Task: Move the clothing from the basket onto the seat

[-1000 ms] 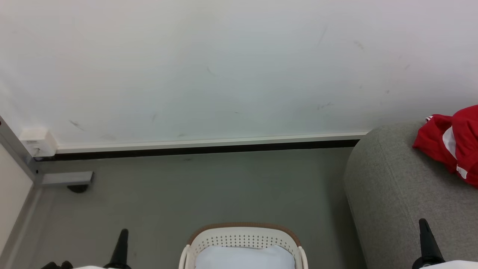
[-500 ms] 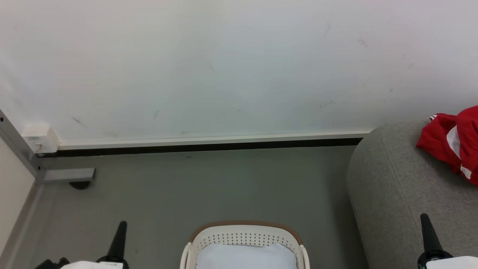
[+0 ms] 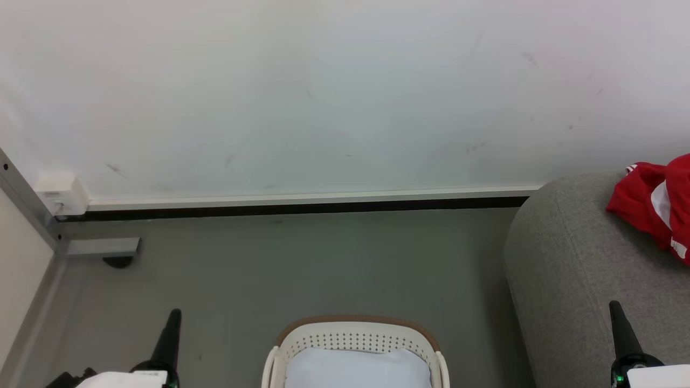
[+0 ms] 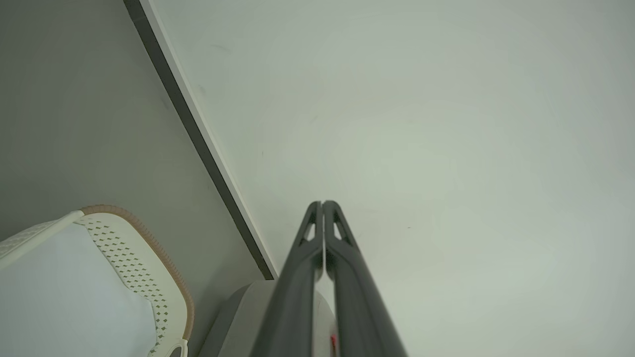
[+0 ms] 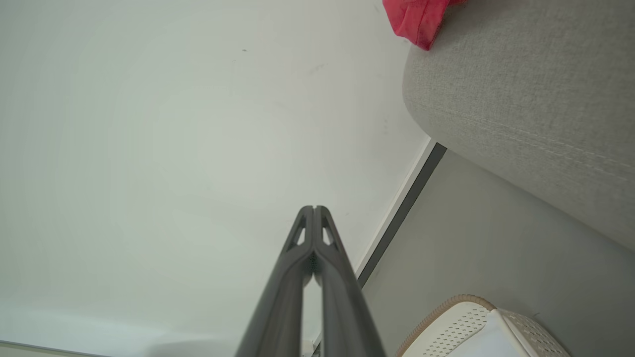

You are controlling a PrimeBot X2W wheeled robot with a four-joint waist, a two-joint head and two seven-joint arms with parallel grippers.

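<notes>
The cream basket (image 3: 354, 337) with a brown rim stands on the floor at the bottom centre, its visible inside pale and bare; the basket (image 4: 149, 267) and the basket (image 5: 461, 317) also edge into both wrist views. Red clothing (image 3: 655, 207) with white trim lies on the grey seat (image 3: 571, 269) at the right; clothing (image 5: 419, 17) tops the seat (image 5: 521, 99) in the right wrist view. My left gripper (image 3: 173, 315) (image 4: 322, 203) is shut and empty, left of the basket. My right gripper (image 3: 614, 307) (image 5: 313, 208) is shut and empty, over the seat's front.
A white wall (image 3: 323, 97) with a dark-edged skirting strip (image 3: 302, 207) faces me across grey floor (image 3: 296, 269). A metal frame post (image 3: 27, 215) with a white box (image 3: 59, 193) and a foot plate (image 3: 102, 247) stands at the left.
The whole head view has shifted slightly up and to the right, so the camera moved. Both grippers stay shut; the clothing and basket keep their places.
</notes>
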